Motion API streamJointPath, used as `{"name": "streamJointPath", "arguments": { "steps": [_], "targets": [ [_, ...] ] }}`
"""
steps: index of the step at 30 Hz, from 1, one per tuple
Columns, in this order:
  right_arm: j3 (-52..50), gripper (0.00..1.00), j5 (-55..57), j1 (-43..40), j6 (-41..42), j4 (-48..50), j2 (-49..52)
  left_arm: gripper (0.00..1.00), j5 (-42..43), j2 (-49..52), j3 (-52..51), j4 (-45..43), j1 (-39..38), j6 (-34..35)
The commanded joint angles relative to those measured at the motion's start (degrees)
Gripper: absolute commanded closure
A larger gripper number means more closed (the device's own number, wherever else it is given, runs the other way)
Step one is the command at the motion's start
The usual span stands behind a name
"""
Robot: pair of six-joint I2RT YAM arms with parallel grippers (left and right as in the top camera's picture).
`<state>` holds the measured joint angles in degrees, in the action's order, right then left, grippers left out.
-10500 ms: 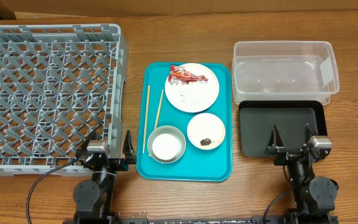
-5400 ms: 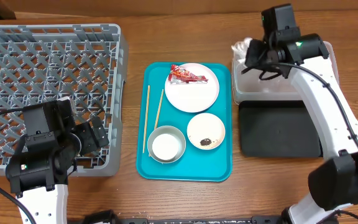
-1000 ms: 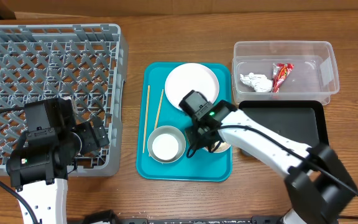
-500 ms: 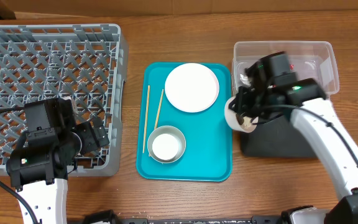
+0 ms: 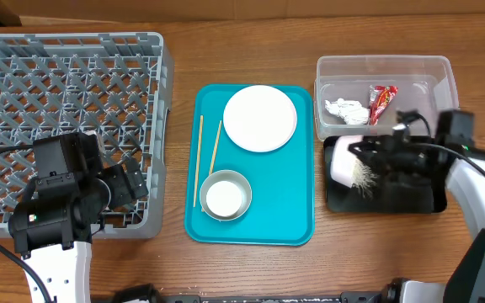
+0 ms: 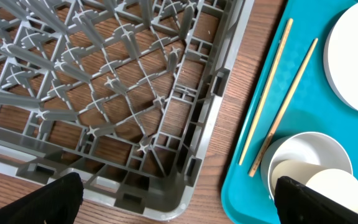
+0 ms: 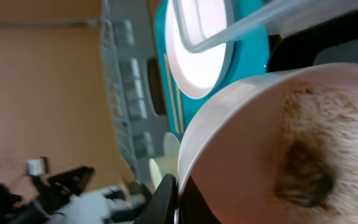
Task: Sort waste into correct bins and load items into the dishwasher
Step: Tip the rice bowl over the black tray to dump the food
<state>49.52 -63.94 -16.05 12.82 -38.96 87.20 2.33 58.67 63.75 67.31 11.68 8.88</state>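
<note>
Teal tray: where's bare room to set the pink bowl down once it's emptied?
The teal tray's lower right is bare, bordered by the white plate above and the metal bowl on the left. The left strip is crowded with two chopsticks.

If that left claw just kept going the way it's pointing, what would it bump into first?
Probably the near corner of the grey dish rack, which the open left gripper is centred on; depth is hard to judge.
</note>
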Motion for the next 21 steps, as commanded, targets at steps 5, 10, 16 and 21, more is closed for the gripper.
{"name": "streamJointPath", "arguments": {
  "steps": [5,10,16,21],
  "targets": [
    [-6.4,0.96,-15.8,-11.6,-0.9,3.8,-0.4,0.0,0.5,0.1,1.1,-0.2,0.2,0.0],
    [-7.3,0.96,-24.0,-18.6,-0.8,4.2,-0.3,0.0,0.5,0.1,1.1,-0.2,0.1,0.0],
    [-7.3,0.96,-26.0,-23.2,4.3,4.0,-0.3,0.0,0.5,0.1,1.1,-0.2,0.1,0.0],
    [-7.3,0.96,-26.0,-24.0,7.2,4.0,-0.3,0.0,0.5,0.1,1.1,-0.2,0.2,0.0]
  ]
}}
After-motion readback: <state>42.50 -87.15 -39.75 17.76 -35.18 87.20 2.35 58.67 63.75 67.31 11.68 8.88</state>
